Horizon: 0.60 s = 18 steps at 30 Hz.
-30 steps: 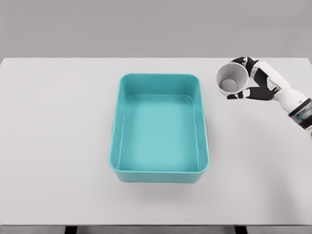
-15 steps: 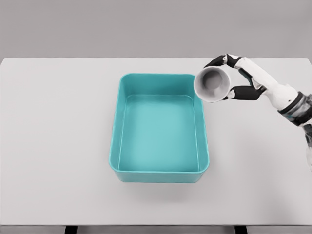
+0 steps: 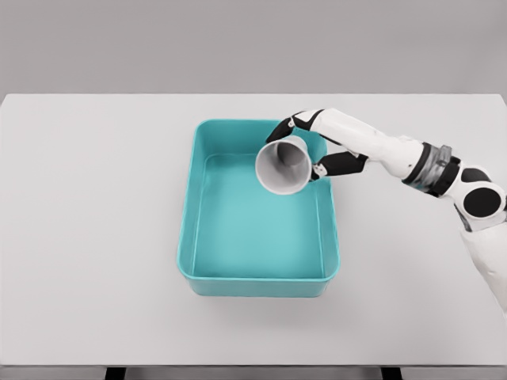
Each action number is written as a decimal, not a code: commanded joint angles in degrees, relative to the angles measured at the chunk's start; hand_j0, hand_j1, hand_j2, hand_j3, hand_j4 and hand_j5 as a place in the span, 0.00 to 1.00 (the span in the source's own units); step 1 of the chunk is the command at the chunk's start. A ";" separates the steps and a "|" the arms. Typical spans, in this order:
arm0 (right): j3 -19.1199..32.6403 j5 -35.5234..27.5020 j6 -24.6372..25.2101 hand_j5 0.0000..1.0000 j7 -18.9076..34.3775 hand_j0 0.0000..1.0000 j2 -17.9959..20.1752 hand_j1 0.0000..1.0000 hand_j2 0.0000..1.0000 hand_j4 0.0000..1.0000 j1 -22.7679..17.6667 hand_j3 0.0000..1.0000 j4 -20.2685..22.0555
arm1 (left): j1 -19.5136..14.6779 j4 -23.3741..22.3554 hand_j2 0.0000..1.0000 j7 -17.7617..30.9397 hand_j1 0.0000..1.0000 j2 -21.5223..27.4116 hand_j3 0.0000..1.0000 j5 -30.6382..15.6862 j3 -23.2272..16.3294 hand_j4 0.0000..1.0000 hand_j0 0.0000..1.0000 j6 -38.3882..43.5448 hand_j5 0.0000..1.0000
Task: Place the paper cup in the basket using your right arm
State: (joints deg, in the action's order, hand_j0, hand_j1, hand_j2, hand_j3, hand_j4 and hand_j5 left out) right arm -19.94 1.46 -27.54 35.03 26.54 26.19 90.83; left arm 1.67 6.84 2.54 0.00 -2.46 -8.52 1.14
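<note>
White table (image 3: pixel 95 237) carries one teal basket (image 3: pixel 190 237), which stands near the middle and has nothing lying on its floor. From the right side comes the arm (image 3: pixel 396 154), stretched over the far right corner of the basket. The right hand (image 3: pixel 321 146) has its fingers (image 3: pixel 341 164) curled around the cup (image 3: pixel 283 165), thumb side below and the other fingers over the top. The cup is tilted, with its open mouth turned toward the camera and to the left, and it appears above the far part of the basket floor, clear of the walls.

The step in hand is, I judge, the release. To do it well, the hand should go lower first, because a light paper cup dropped from height can bounce or roll. It is better to bring it a little toward the centre, away from the right wall, so that the fingers do not catch the rim when they spread. Then open the fingers slowly and lift the hand straight up. The left arm is not visible.
</note>
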 commanded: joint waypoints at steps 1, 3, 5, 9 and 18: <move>-3.96 2.50 0.30 0.54 -0.03 0.54 0.00 0.54 0.54 0.54 0.18 0.54 -0.57 | 0.00 0.02 1.00 0.01 1.00 0.00 1.00 0.00 0.00 1.00 1.00 0.00 1.00; -5.72 2.67 0.21 0.54 -0.03 0.54 0.17 0.54 0.54 0.54 1.49 0.54 -1.71 | 0.00 -0.07 1.00 0.01 1.00 0.00 1.00 0.00 0.00 1.00 1.00 0.00 1.00; -6.43 3.81 0.30 0.56 -0.03 0.56 0.35 0.56 0.56 0.56 1.94 0.56 -2.15 | 0.00 0.02 1.00 0.01 1.00 0.00 1.00 0.00 0.00 1.00 1.00 0.00 1.00; -6.60 3.90 0.30 0.88 -0.03 0.88 0.70 0.88 0.88 0.88 1.94 0.88 -1.89 | 0.00 0.02 1.00 0.01 1.00 0.00 1.00 0.00 0.00 1.00 1.00 0.00 1.00; -5.90 3.03 0.65 0.96 -0.03 0.96 1.32 0.96 0.96 0.96 2.46 0.96 0.04 | 0.00 -0.07 1.00 0.01 1.00 0.00 1.00 0.00 0.00 1.00 1.00 0.00 1.00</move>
State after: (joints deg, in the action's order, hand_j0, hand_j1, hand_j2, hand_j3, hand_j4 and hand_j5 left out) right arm -25.98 5.40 -27.15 35.03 27.57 28.65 90.08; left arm 1.67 6.83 2.54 0.00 -2.46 -8.52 1.14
